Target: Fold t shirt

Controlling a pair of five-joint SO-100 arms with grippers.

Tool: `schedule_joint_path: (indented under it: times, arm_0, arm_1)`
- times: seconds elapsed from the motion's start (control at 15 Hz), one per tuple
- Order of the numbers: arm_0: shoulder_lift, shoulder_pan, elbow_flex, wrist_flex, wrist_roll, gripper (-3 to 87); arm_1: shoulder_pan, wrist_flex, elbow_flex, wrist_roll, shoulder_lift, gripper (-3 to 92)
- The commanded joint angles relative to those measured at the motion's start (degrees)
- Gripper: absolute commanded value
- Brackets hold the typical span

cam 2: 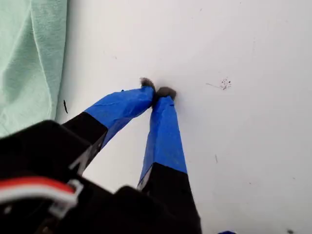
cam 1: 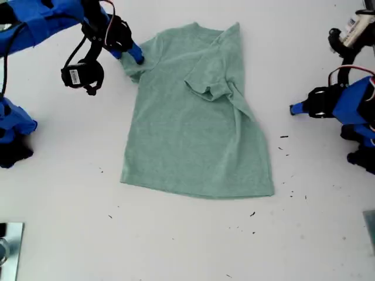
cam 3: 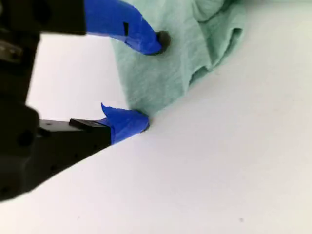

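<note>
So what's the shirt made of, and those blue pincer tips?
The shirt looks like soft knit cloth, maybe cotton: matte, speckled green, with limp folds. The tips of my second pincer seem to be hard fingers wrapped in blue tape, going by the wrinkled, torn edge, with dark pads at the ends, perhaps rubber.

- Blue printed shells with black motor blocks are seen on both arms in the exterior view.
- The fingers of my first gripper [cam 2: 157, 92] are wrapped in blue tape, with black bodies behind and dark grey tips.
- A red cable and a white plug are seen by its black housing.
- My second gripper [cam 3: 153, 83] is likewise taped blue over black, with dark rounded tips.
- Thin red and black cables are looped over both arms.
</note>
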Motion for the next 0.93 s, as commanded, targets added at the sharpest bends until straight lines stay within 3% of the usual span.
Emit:
schedule_joint_path:
  times: [0.0, 0.07, 0.13, 0.4, 0.6, 0.87]
  arm_0:
    - [-2.8, -1.9, -0.4, -2.5, 1.5, 18.9]
    - [-4.2, -2.3, -1.0, -2.5, 1.0, 3.8]
    - [-4.0, -1.5, -0.7, -2.7, 2.0, -0.3]
    - [16.3, -0.9, 5.9, -5.4, -2.1, -0.3]
    - [27.9, -1.8, 7.6, -4.2, -3.5, -0.3]
    - [21.3, 4.3, 2.5, -7.6, -4.0, -0.3]
  arm_1:
    - [-0.7, 0.4, 1.0, 0.4, 0.4, 2.3]
    - [-0.6, 0.4, 1.1, 0.4, 0.5, 2.3]
    - [-0.5, 0.4, 1.1, 0.4, 0.6, 2.3]
    - [-0.5, 1.1, 1.3, 0.6, 1.8, 2.3]
    - [-0.5, 1.2, 1.4, 0.6, 2.2, 2.3]
    - [-0.5, 1.2, 1.4, 0.6, 2.3, 2.3]
